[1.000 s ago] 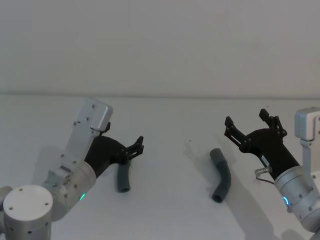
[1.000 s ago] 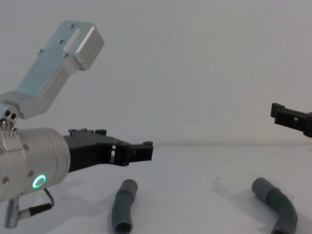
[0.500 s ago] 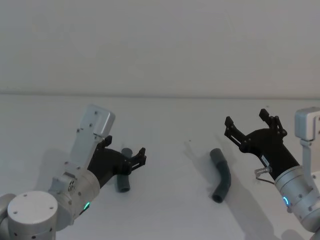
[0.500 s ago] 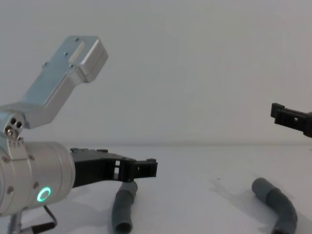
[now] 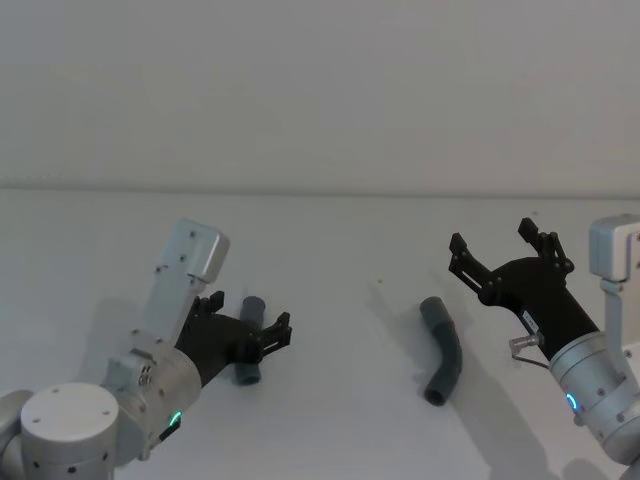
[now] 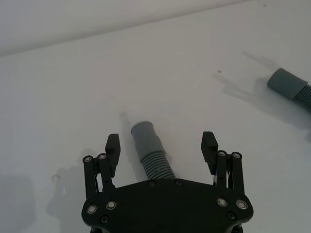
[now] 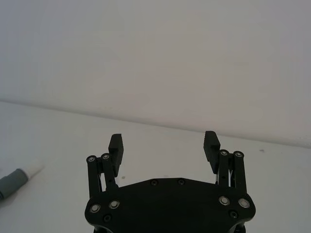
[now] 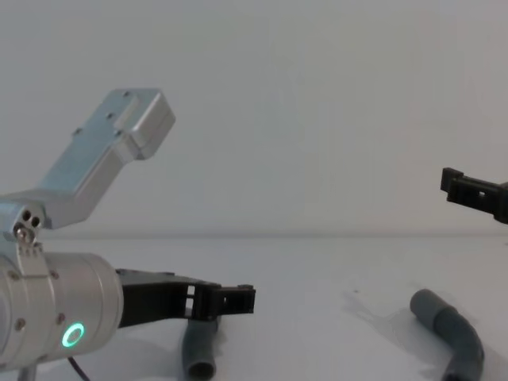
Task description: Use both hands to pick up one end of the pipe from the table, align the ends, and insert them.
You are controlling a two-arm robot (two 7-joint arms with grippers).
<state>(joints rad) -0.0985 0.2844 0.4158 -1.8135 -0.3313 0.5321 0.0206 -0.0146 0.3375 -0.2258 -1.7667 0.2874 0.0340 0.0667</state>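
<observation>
The pipe lies on the white table (image 5: 340, 250) as two bent grey pieces. The left piece (image 5: 246, 371) (image 8: 198, 349) runs under my left gripper (image 5: 270, 331) (image 8: 238, 299). In the left wrist view that gripper (image 6: 161, 142) is open, low over the table, and the piece's ribbed part and smooth cuff (image 6: 147, 141) sit between its fingers without touching them. The right piece (image 5: 445, 350) (image 8: 456, 333) (image 6: 291, 87) lies free. My right gripper (image 5: 491, 237) (image 7: 164, 141) hangs open above and behind it, holding nothing. A grey cuff with a white tip (image 7: 22, 175) shows at the right wrist view's edge.
A white wall (image 5: 320, 90) rises behind the table's far edge. The left arm's silver bracket (image 8: 103, 159) stands tall over the left piece. Bare table lies between the two pieces.
My left gripper has come down toward the table and now straddles the left piece, still open. The right gripper and both pieces have not moved.
</observation>
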